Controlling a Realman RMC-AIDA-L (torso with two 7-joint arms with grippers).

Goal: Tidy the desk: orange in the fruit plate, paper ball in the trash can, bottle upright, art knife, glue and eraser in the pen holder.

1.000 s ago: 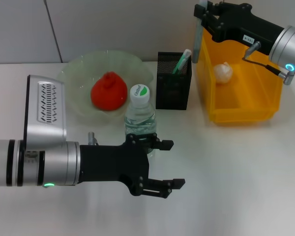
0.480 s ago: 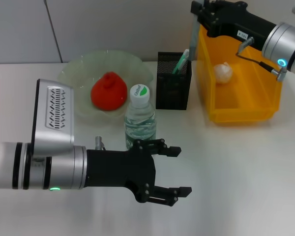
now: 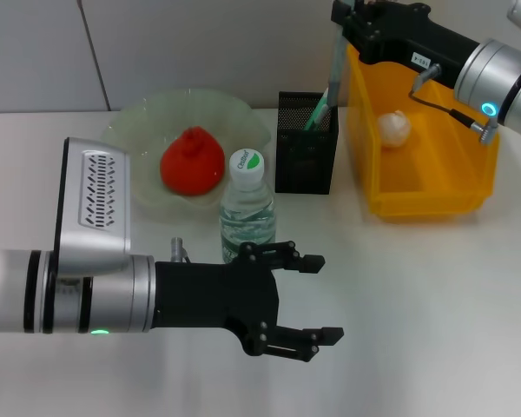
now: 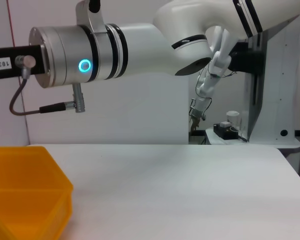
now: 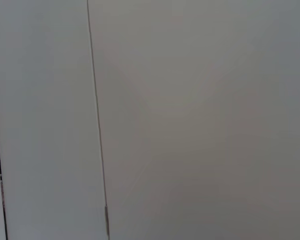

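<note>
Beside bottle [image 3: 247,208]: left tool [image 3: 314,297] spread, edged forward | right tool [image 3: 340,36] clamping a grey-green stick, shifted left

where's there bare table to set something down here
Bare table lies in front of the trash can, to the right of the open left gripper. It is crowded along the back: fruit plate holding the orange, the upright bottle, the pen holder, with the right gripper above.
</note>
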